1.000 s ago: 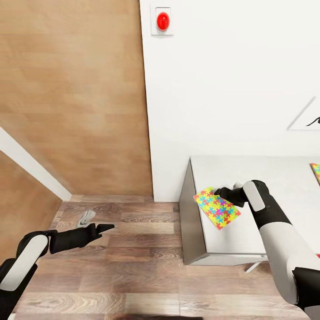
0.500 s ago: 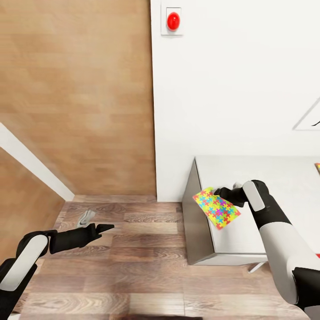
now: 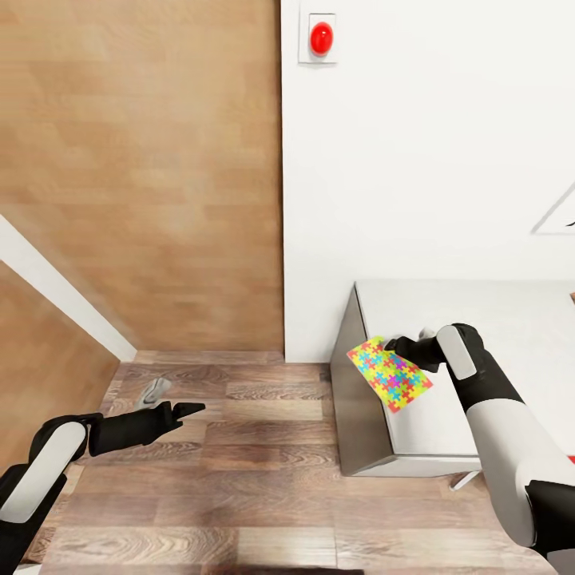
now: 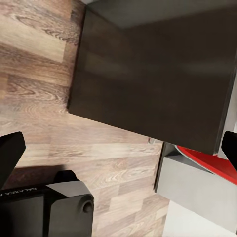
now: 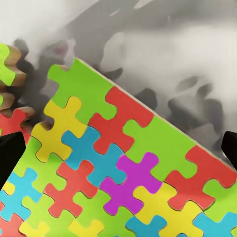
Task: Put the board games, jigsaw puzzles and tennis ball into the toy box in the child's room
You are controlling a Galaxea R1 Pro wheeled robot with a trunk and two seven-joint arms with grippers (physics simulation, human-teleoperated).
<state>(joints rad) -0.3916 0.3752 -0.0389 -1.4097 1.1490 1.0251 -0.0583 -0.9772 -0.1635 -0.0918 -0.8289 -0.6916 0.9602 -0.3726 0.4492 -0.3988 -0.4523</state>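
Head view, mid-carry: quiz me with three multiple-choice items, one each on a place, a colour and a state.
1. Where is the jigsaw puzzle?
A. lying flat on the floor
B. held up over the table's left end
C. standing against the wooden wall

2. What colour is the round button on the wall plate?
A. red
B. green
C. blue

3. What is the left claw doing?
A. gripping a ball
B. holding a box
C. holding nothing, over the floor

Key:
1 B: the right claw holds the jigsaw puzzle by one edge, tilted, over the left end of the table.
2 A: the button is red.
3 C: the left claw has nothing at its tips, with the wooden floor beneath.
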